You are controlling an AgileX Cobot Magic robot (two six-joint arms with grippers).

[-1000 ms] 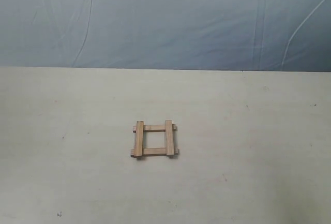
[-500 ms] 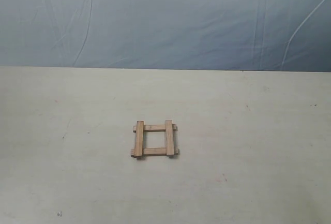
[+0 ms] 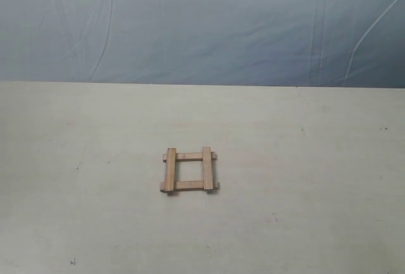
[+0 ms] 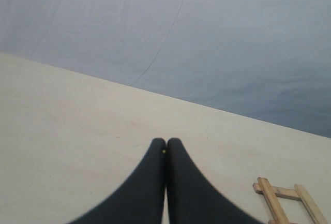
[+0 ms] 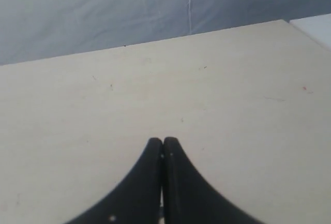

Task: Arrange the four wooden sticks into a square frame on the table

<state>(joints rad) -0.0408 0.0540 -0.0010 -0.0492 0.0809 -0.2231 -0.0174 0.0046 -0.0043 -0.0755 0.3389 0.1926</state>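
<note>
**A:** Where is the frame (image 3: pixel 188 171)?

**B:** Flat on the desk (image 3: pixel 304 217), a little left of the middle in the exterior view. Two of the sticks (image 3: pixel 206 168) run away from the camera and appear to lie on top of the two crosswise ones. Every end juts slightly past its corner.

**A:** And the arms?

**B:** Neither shows in the exterior view. The left fingers (image 4: pixel 152 188) are pressed together with nothing between them, over bare desk, and the frame is near them but clearly apart. The right fingers (image 5: pixel 147 188) are closed and empty too, and their camera doesn't see the frame at all.

**A:** So what's the step?

**B:** I'd judge the square built, so the job now is to leave it alone. The sticks only rest on each other, and one brush could skew a corner. Any arm motion should lead away from the frame, never across it.

**A:** Any touch-up?

**B:** The left stick seems to lean slightly, though that may just be the camera's angle. If it's corrected at all, I'd nudge one end of that stick slowly with a closed tip rather than lift it.
</note>
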